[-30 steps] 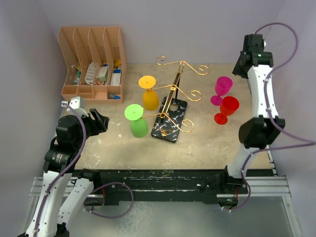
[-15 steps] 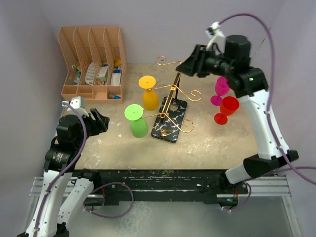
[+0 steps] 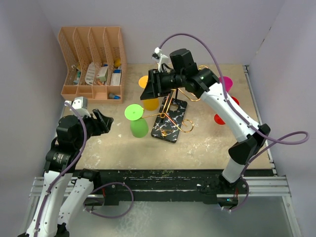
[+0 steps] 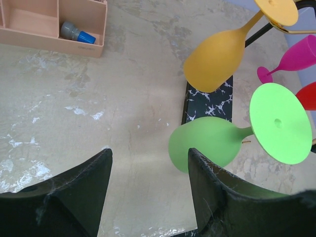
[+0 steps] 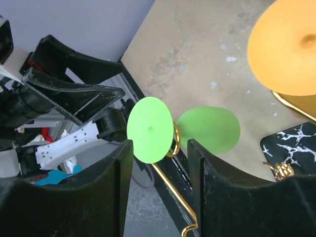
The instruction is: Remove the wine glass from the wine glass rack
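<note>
The gold wire wine glass rack (image 3: 174, 94) stands on its black marble base (image 3: 171, 123). A green wine glass (image 3: 134, 113) and an orange one (image 3: 150, 102) hang upside down from its left arms. My right gripper (image 3: 149, 90) is open above the orange glass, on the rack's left side. In the right wrist view the green glass's foot (image 5: 149, 129) shows between the open fingertips, on a gold curl (image 5: 174, 140), farther off than the gripper (image 5: 159, 148). My left gripper (image 3: 102, 122) is open and empty, left of the green glass (image 4: 207, 143).
A pink glass (image 3: 227, 82) and a red glass (image 3: 220, 118) are at the right of the rack, partly hidden by my right arm. A peach file organiser (image 3: 93, 61) with small items stands at the back left. Purple walls close in the sides.
My right arm has swung from the far right edge leftward over the rack, and its gripper now sits above the hanging orange glass. The left arm and glasses have not moved.
</note>
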`<move>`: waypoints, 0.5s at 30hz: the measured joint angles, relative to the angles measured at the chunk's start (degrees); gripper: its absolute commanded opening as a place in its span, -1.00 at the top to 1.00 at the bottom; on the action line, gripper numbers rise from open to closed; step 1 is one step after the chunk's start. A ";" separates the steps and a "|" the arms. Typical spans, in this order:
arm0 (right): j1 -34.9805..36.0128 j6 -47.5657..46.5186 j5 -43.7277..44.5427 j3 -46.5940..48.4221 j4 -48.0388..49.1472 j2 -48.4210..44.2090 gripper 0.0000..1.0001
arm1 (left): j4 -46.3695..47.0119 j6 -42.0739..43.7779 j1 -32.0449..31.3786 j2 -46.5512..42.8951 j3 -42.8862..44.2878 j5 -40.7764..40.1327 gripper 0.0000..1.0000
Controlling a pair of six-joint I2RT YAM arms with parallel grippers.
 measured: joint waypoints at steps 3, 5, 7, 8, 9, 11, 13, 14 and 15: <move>1.44 -0.07 0.04 0.00 -0.04 0.02 0.00 | 0.68 0.15 0.00 0.04 -0.26 1.03 -0.32; 2.08 -0.22 0.07 0.00 -0.11 0.13 0.01 | 1.01 0.37 0.00 0.09 -0.52 1.64 -0.32; 2.62 -0.39 0.28 0.00 -0.26 0.33 0.02 | 1.16 0.42 0.00 0.24 -0.68 2.25 -0.32; 2.91 -0.44 0.42 0.02 -0.42 0.50 0.02 | 1.29 0.42 0.00 0.33 -0.74 2.45 -0.32; 3.02 -0.46 0.50 0.02 -0.48 0.74 0.02 | 1.36 0.44 0.00 0.44 -0.74 2.56 -0.32; 3.28 -0.52 0.61 0.09 -0.48 1.38 0.02 | 1.42 0.44 0.00 0.57 -0.74 2.69 -0.32; 3.52 -0.61 1.03 0.11 -0.57 2.19 0.02 | 1.42 0.44 0.00 0.66 -0.74 2.73 -0.32; 3.63 -0.66 1.29 0.11 -0.61 2.75 0.02 | 1.42 0.44 0.00 0.66 -0.74 2.73 -0.32; 3.65 -0.68 1.42 0.11 -0.63 3.17 0.03 | 1.42 0.44 0.00 0.66 -0.76 2.73 -0.32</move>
